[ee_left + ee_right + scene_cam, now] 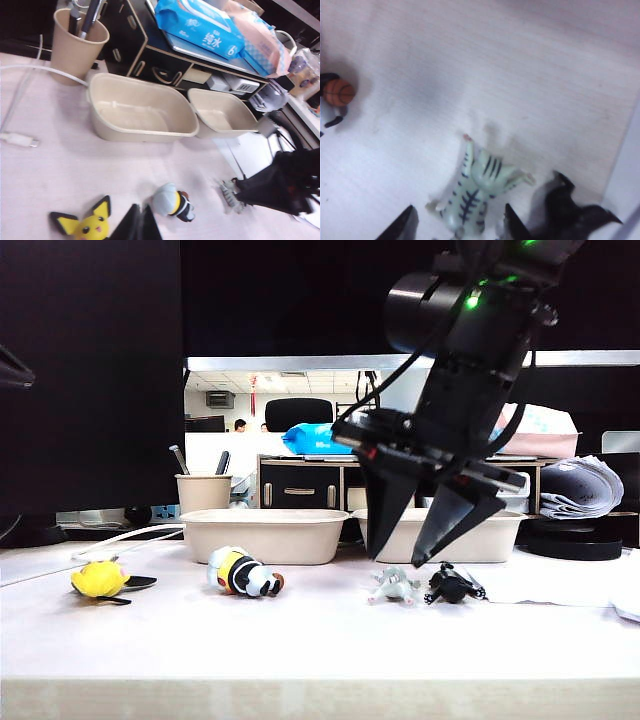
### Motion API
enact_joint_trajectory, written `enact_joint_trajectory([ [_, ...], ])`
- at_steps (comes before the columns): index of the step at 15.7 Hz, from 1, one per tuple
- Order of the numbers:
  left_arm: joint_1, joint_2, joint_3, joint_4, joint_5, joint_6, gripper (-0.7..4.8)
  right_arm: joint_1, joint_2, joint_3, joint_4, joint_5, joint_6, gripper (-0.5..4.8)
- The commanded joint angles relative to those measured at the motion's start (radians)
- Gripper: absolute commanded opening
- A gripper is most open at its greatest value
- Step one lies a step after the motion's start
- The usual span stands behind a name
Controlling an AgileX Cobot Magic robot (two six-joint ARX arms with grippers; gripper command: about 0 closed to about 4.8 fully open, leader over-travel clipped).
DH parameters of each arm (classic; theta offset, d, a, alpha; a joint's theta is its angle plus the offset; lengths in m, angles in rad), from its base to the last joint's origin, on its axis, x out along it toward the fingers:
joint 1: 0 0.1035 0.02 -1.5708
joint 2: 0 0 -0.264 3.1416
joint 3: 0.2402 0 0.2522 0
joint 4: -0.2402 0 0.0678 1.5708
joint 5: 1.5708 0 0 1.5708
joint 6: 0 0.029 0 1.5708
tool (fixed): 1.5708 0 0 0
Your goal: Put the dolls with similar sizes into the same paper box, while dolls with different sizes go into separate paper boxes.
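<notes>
Four dolls lie on the white table in front of two paper boxes (265, 538) (485, 540). From left to right they are a yellow-and-black doll (100, 579), a striped bee-like doll (243, 573), a tiny whitish-grey doll (395, 586) and a tiny black doll (450, 586). My right gripper (398, 560) hangs open just above the grey doll (480, 182), one finger to each side and not touching it. The black doll (570, 215) lies just outside one finger. My left gripper (140, 224) is shut and empty, raised at the far left. Both boxes (125, 131) (225, 131) are empty.
A beige pen cup (203, 492) stands behind the left box, with a white cable (120, 538) running past it. Behind the boxes is a black drawer unit (145, 60) with a blue tissue pack (200, 25) on top. Papers (585, 488) lie at the far right.
</notes>
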Motion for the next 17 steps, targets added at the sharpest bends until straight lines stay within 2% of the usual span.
enact_joint_trajectory([
  [1,-0.029,-0.001,0.005,0.006,0.003,0.019,0.18,0.000,0.029,0.007,0.013,0.003,0.009,2.25],
  [8,-0.040,-0.001,0.005,0.005,0.003,0.026,0.18,0.000,0.071,0.007,0.030,0.009,0.024,1.98],
  [11,-0.040,-0.001,0.005,0.005,0.003,0.026,0.18,0.000,0.083,0.007,0.036,0.010,0.024,1.07],
  [12,-0.040,-0.001,0.005,0.005,0.003,0.027,0.18,0.000,0.085,0.007,0.042,0.010,0.024,0.35],
  [17,-0.040,-0.001,0.005,-0.002,0.003,0.033,0.18,-0.004,0.043,0.161,0.008,0.023,0.015,0.21],
])
